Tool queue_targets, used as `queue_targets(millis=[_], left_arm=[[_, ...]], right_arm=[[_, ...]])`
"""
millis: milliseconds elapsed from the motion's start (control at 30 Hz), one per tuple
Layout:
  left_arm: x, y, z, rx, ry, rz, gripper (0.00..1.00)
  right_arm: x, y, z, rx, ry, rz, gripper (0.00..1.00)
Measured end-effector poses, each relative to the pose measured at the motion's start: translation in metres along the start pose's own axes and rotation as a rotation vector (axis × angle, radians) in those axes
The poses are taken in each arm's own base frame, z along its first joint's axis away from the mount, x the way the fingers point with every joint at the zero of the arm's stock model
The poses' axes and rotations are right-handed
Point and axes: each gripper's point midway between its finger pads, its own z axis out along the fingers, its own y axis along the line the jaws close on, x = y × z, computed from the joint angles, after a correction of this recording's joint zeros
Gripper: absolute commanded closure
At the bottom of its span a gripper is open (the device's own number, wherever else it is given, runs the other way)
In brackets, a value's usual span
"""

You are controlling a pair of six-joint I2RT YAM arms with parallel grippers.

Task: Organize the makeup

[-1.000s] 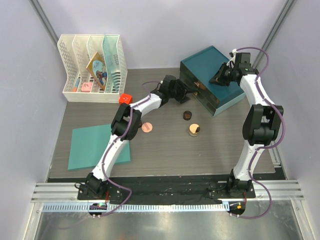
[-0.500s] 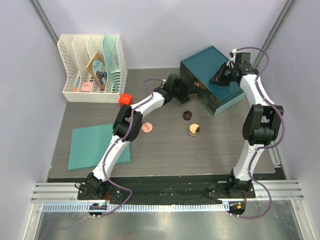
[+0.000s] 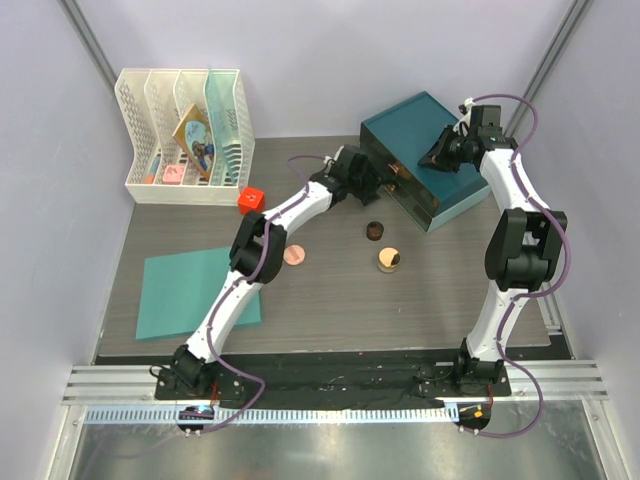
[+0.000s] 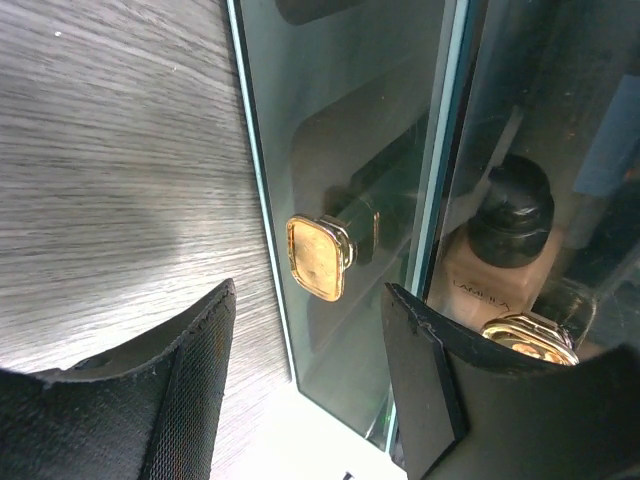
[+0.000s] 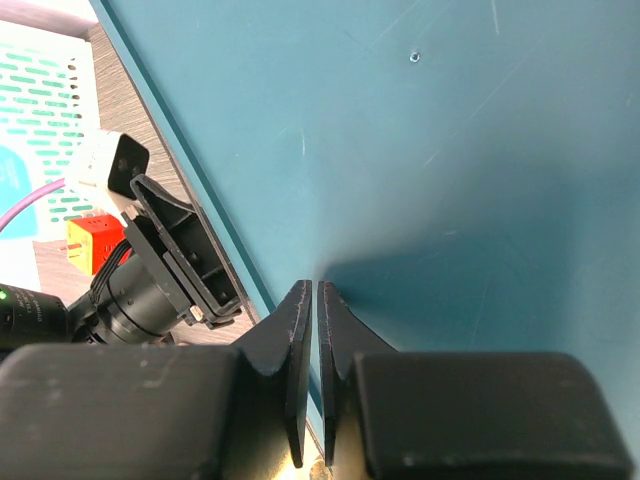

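On the table lie a dark brown round jar (image 3: 375, 231), a gold-lidded jar (image 3: 389, 260) and a pink round compact (image 3: 294, 255). A teal cabinet (image 3: 425, 130) with glass doors stands at the back right. My left gripper (image 3: 376, 179) is open at its front. In the left wrist view the left gripper (image 4: 308, 295) has its jaws either side of a square gold knob (image 4: 318, 257), not touching it. A beige bottle (image 4: 480, 275) with a black cap stands behind the glass. My right gripper (image 3: 438, 157) is shut and empty on the cabinet top (image 5: 450, 150), fingers together in the right wrist view (image 5: 309, 290).
A white rack (image 3: 185, 135) with a picture card stands at the back left. A red cube (image 3: 250, 198) sits in front of it. A flat teal mat (image 3: 195, 290) lies at the front left. A second gold knob (image 4: 530, 338) shows on the neighbouring door.
My left gripper has moved a little to the right, closer to the cabinet front. The right arm has not moved.
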Motion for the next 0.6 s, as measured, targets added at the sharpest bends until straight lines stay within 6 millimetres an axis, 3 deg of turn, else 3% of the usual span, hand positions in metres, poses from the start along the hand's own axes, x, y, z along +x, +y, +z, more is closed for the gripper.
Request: queue_targets(millis=[300, 600], left_arm=[[0.004, 0.014, 0.003, -0.062, -0.014, -0.001, 0.38], [0.001, 0.013, 0.006, -0.082, -0.072, 0.022, 0.34]], right_arm=[[0.0, 0.0, 0.0, 0.0, 0.0, 0.0, 0.87], [0.0, 0.0, 0.0, -0.001, 0.0, 0.0, 0.87]])
